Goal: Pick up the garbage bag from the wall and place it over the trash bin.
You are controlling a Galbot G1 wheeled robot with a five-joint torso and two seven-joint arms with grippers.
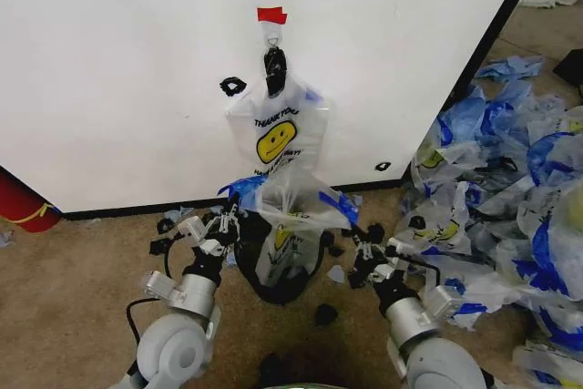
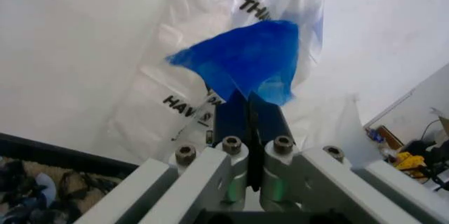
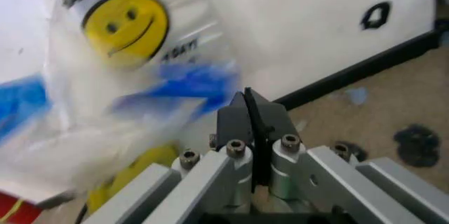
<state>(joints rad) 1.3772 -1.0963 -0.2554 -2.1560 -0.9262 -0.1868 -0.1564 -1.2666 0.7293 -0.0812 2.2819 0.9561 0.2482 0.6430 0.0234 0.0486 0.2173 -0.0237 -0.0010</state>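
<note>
The head camera looks down and forward over both arms at the big flat white wall panel (image 1: 137, 70). The left wrist camera sits close behind the left claw (image 2: 251, 100), facing up along the wall. The right wrist camera sits close behind the right claw (image 3: 251, 109), facing the wall's foot. All three share the thin translucent smiley-face plastic bag (image 1: 276, 129) hanging beyond the claws.

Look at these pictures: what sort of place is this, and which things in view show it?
Probably an indoor robot test area, not a home. A bare white wall carries a hook with red tape; a heap of bags litters the carpet; two grippers hold a garbage bag over a trash bin.
</note>
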